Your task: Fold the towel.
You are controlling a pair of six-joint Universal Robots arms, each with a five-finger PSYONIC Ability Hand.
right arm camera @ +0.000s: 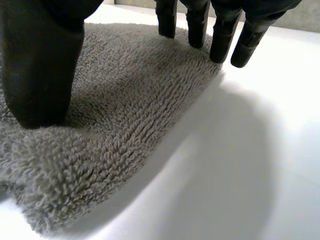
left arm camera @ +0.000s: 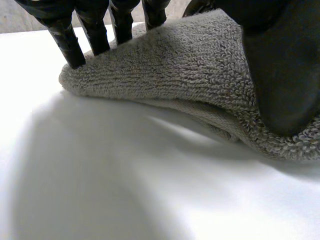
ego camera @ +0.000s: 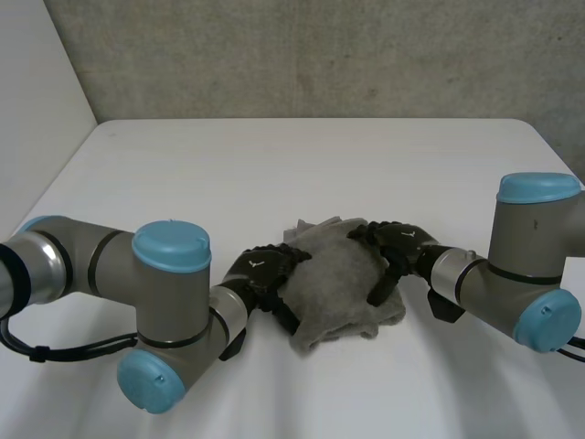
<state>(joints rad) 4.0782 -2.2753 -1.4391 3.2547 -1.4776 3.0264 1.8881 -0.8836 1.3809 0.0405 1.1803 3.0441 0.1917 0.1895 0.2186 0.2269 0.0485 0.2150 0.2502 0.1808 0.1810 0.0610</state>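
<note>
A small grey towel (ego camera: 338,283) lies bunched and folded on the white table (ego camera: 292,165) between my two hands. My left hand (ego camera: 265,270) rests on the towel's left edge. In the left wrist view its straight fingers (left arm camera: 65,35) touch the top of the towel (left arm camera: 175,65) and its thumb (left arm camera: 280,65) lies on the cloth. My right hand (ego camera: 398,247) lies over the towel's right edge. In the right wrist view its fingers (right arm camera: 220,30) stand straight at the towel's far edge and its thumb (right arm camera: 40,65) presses the towel (right arm camera: 125,100). Neither hand pinches cloth.
Both arms (ego camera: 164,302) lie low along the near side of the table. A grey wall (ego camera: 320,55) rises behind the table's far edge, and bare white tabletop stretches beyond the towel.
</note>
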